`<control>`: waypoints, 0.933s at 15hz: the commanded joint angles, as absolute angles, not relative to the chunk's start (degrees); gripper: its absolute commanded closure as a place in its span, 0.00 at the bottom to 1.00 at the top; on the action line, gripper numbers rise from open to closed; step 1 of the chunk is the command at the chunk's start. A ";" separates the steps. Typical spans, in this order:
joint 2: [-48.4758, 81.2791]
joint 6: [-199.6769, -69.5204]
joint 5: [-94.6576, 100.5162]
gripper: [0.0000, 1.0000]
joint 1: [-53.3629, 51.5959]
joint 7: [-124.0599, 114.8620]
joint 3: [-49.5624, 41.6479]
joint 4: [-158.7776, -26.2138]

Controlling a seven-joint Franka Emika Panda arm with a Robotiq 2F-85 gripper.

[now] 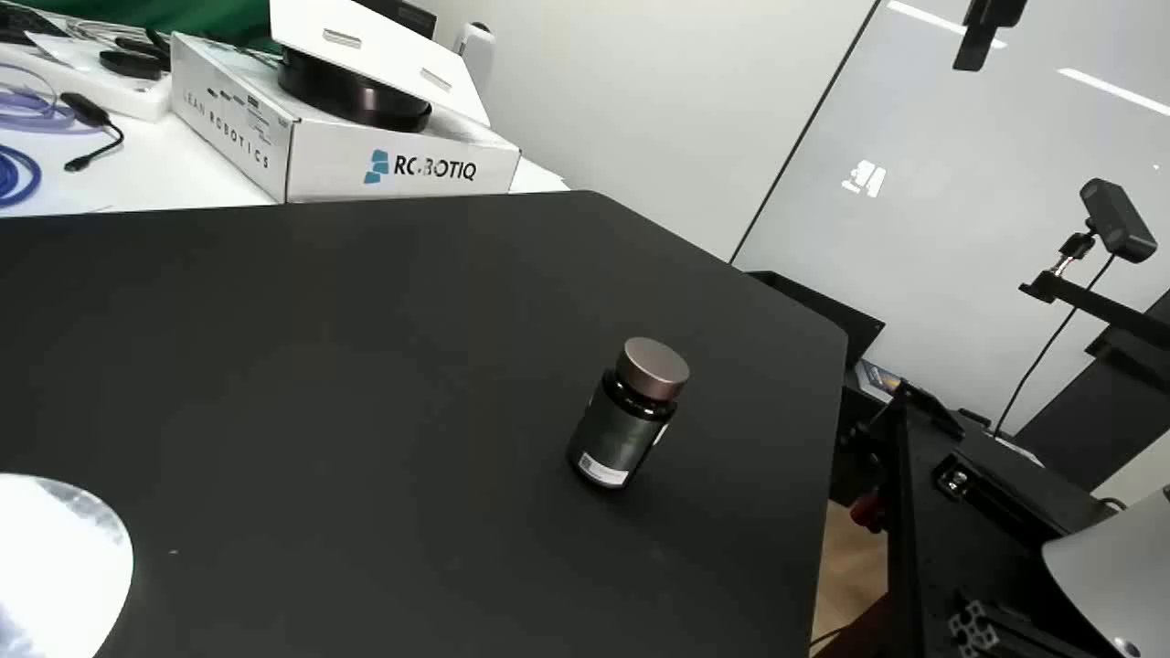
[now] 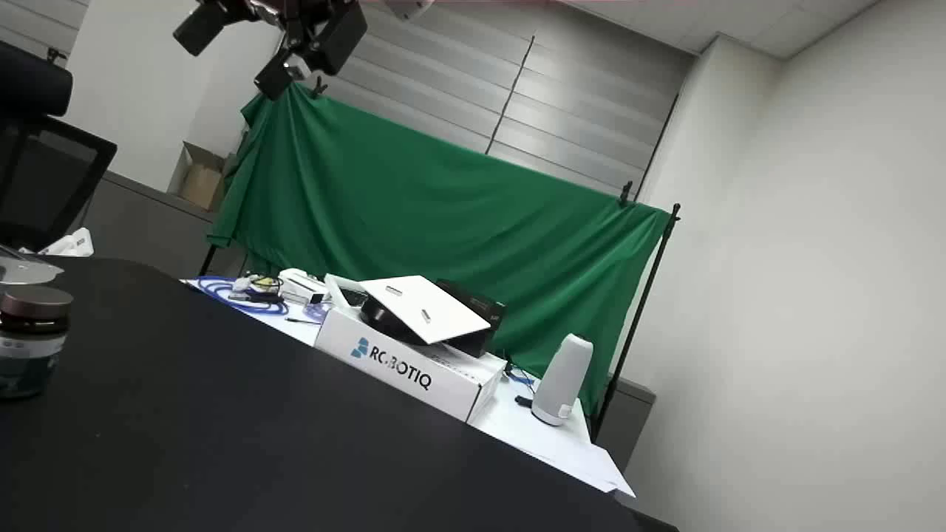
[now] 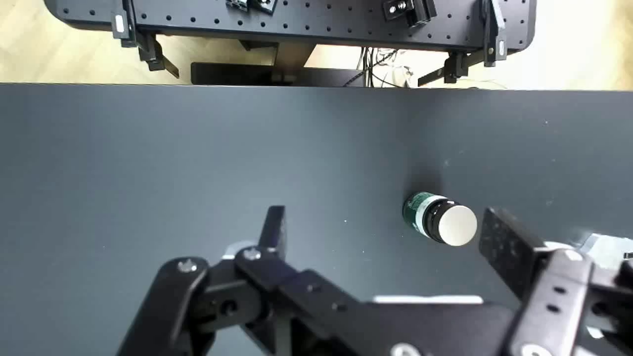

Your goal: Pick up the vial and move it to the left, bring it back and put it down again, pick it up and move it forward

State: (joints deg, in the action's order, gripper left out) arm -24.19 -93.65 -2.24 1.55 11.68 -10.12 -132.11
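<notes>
- Vial (image 1: pixel 628 413) stands on the table (image 1: pixel 366 366), long axis upright, just below and right of the frame's middle in an exterior view.
- My fingers (image 3: pixel 275 230) stand wide apart, holding nothing; in both exterior views they hang at the top of the frame, well above the table.
- From me the vial lies downward: in the wrist view it shows in the gap between my fingers, nearer the one at the right of the frame, touching neither.
- I judge the reach calls for going down and a little toward that side, then closing across its round walls.
- Its cap (image 1: pixel 653 367) is flat-topped, brownish, satiny; the short body (image 1: pixel 618 429) is dark and shiny, glass or plastic, I cannot tell, with a pale label (image 1: pixel 603 470).
- The table is flat and matte; my pads (image 3: pixel 509 252) are blocky and black.
</notes>
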 commanded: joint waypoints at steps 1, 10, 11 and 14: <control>-24.09 -93.63 -2.53 0.00 2.55 12.01 -9.28 -132.01; -24.10 -93.70 -2.53 0.00 2.55 12.02 -9.28 -132.01; -24.36 -95.20 -2.42 0.00 2.09 11.94 -8.63 -132.72; -25.10 -103.54 -3.09 0.00 0.45 10.54 -5.45 -135.73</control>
